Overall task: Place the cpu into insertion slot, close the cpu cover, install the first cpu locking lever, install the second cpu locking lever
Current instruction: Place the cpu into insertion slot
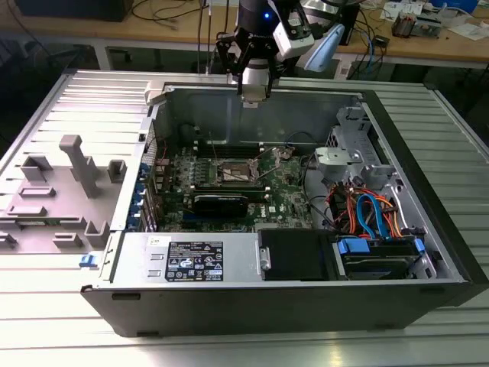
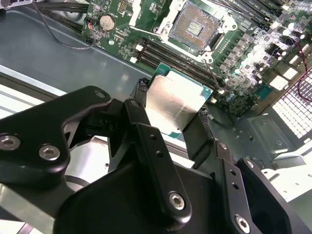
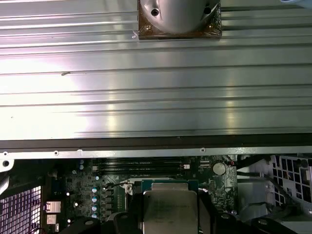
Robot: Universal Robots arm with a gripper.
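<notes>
Cpu (image 2: 180, 97): clamped edgewise between gripper (image 2: 173, 103) fingers (image 2: 141, 91), well apart from the open insertion slot (image 2: 195, 24). Risk: tilt in the grasp, probably seating it crooked.

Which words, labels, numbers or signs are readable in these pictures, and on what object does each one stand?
No text can be read with certainty.
Black label on the silver box at the case front: printed lines and symbols, too small to read.
Top of the cpu, held in the gripper: faint markings, too blurred to read.
Motherboard: tiny white print, too small to read.
</notes>
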